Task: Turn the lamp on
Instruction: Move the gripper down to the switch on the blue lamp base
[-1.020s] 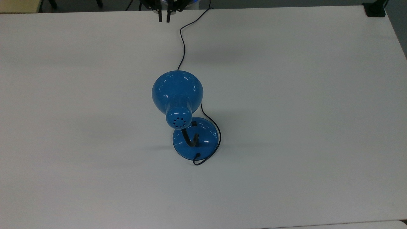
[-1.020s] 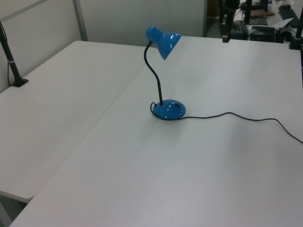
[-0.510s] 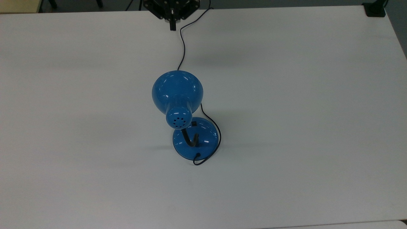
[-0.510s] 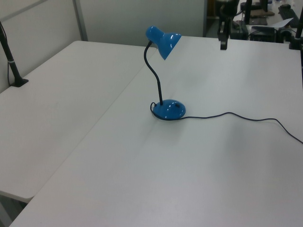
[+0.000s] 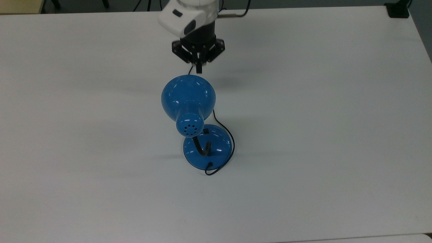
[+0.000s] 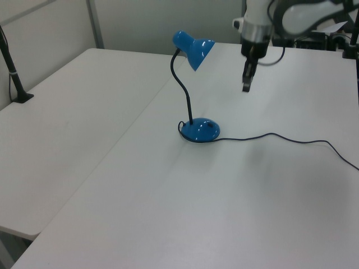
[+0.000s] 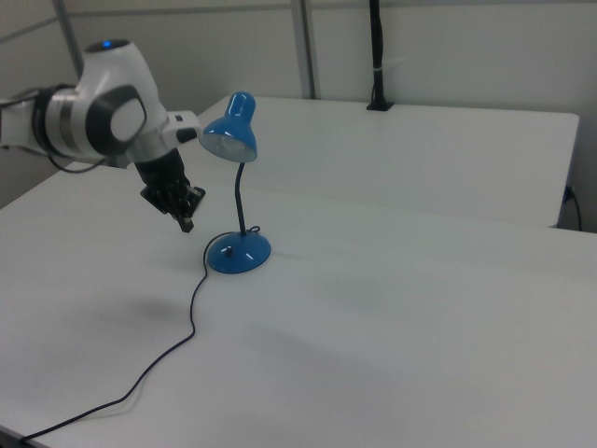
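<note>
The lamp (image 5: 195, 125) stands upright near the middle of the white table (image 5: 320, 135), its round base (image 5: 207, 146) at the near end in the top view, with a loop of cord (image 5: 211, 171) curling just in front of the base. On the base, close under the neck (image 6: 180, 84) and on the side toward the shade (image 5: 188, 94), sits the small black switch (image 5: 205, 131); the shade hangs out beyond it, partly overhanging the base from above. Past the shade, on its far side and apart from it, hangs the gripper (image 5: 198, 69), fingers pressed together into one narrow tip and holding nothing; the left view puts it beside the shade and well above the table. The lamp appears unlit, so the step in hand looks like the approach: nothing has touched the switch. The next move, as I judge it, calls for bringing the closed tip down and in toward the base, passing beside the shade rather than under it, then pressing the switch squarely. The risks are clipping the shade or snagging the cord, and the light base may slide if pushed sideways.
</note>
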`<state>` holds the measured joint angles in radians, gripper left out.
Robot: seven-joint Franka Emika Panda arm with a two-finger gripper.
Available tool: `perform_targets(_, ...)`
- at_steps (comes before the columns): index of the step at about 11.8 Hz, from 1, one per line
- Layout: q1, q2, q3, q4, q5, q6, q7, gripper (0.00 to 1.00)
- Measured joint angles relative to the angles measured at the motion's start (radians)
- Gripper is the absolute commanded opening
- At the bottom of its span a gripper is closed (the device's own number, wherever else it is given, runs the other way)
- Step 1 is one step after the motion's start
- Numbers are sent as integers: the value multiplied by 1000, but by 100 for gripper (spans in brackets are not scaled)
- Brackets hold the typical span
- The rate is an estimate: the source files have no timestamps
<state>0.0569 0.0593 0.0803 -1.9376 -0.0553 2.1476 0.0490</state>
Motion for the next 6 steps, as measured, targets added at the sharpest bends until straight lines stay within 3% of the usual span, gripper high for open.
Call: perform_targets(6,9,160,0,-50,-8,409,8,0)
